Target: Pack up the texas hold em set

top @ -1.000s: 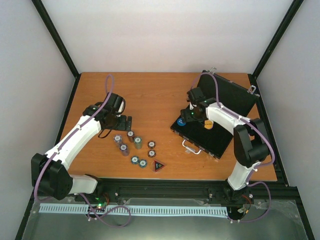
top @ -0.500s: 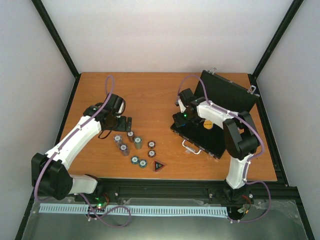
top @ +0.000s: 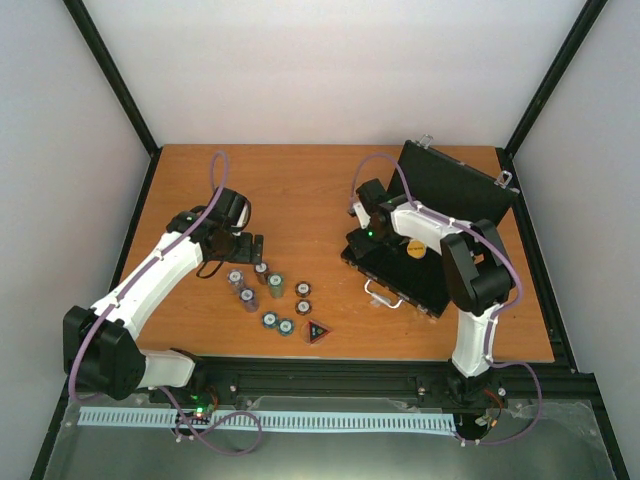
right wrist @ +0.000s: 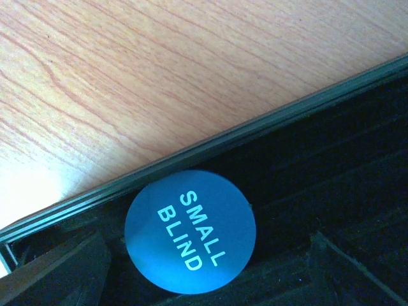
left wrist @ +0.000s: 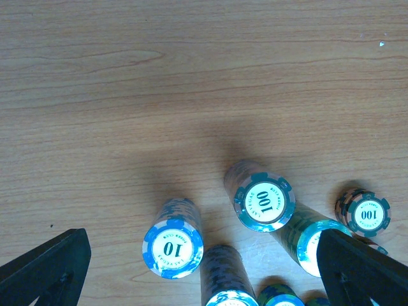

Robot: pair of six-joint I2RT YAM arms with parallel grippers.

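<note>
The black case (top: 425, 280) lies open at the right, its lid (top: 455, 185) upright and its silver handle (top: 382, 293) facing front. My right gripper (top: 363, 235) hovers over the case's left corner, jaws open. In the right wrist view the blue "SMALL BLIND" disc (right wrist: 190, 231) lies inside the case rim (right wrist: 191, 153), between the spread fingers (right wrist: 57, 274). My left gripper (top: 246, 246) is open just behind several chip stacks (top: 262, 285). In the left wrist view a "10" stack (left wrist: 172, 247) and a "100" stack (left wrist: 264, 201) stand between its fingers (left wrist: 48, 271). The dark triangular token (top: 317, 331) lies front centre.
Black frame posts stand at the table's back corners. The table's front rail (top: 330, 375) runs near the token. Bare wood (top: 300, 190) lies between the arms and behind them.
My right gripper has moved slightly left and down, over the case's left corner. The left arm and the chips have not moved.
</note>
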